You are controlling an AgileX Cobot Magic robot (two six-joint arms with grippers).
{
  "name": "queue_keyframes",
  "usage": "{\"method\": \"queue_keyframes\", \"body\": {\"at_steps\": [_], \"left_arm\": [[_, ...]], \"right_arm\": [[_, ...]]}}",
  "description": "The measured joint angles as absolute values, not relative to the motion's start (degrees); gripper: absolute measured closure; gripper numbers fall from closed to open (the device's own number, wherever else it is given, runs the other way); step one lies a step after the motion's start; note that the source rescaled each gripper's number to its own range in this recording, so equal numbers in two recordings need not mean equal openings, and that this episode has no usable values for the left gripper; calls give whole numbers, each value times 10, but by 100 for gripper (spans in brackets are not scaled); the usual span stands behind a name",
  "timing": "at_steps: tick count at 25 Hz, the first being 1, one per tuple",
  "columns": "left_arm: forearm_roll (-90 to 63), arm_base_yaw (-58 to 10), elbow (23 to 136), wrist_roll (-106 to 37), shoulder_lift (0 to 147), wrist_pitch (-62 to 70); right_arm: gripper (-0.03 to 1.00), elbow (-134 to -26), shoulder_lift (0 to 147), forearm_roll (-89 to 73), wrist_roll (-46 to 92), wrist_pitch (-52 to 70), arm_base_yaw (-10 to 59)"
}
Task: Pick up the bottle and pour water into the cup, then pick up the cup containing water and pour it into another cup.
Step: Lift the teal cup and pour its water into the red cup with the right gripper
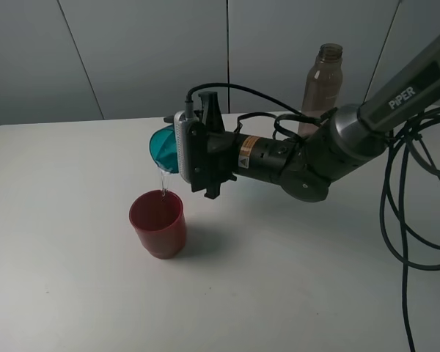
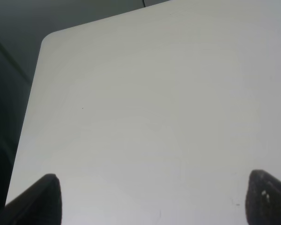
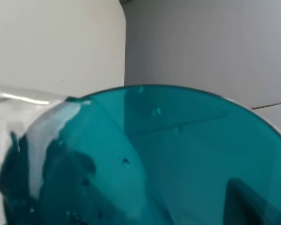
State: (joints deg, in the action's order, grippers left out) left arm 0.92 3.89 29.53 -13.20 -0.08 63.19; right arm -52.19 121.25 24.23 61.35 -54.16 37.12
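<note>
The white table [image 1: 73, 242] is mostly bare around the red cup [image 1: 158, 224], so there's open room on every side of it and its edges lie well away. Behind the red cup stands the bottle [image 1: 321, 88], upright near the table's back edge and out of the action. The right gripper [image 1: 182, 150] is clenched on the teal cup [image 1: 163, 147], tipped on its side just above the red cup, a thin stream falling from its lip into the red one. So I'd judge this the second pour, nearly the last step; next it needs a steady tilt until empty. The left gripper [image 2: 150, 197] hangs released over bare table, holding nothing.
</note>
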Motion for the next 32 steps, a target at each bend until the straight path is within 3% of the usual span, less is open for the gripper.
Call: {"method": "queue_keyframes", "body": {"at_steps": [32], "left_arm": [[9, 39, 295, -132, -1, 632]], "right_arm": [[93, -522, 1212, 242, 866, -572, 371]]}}
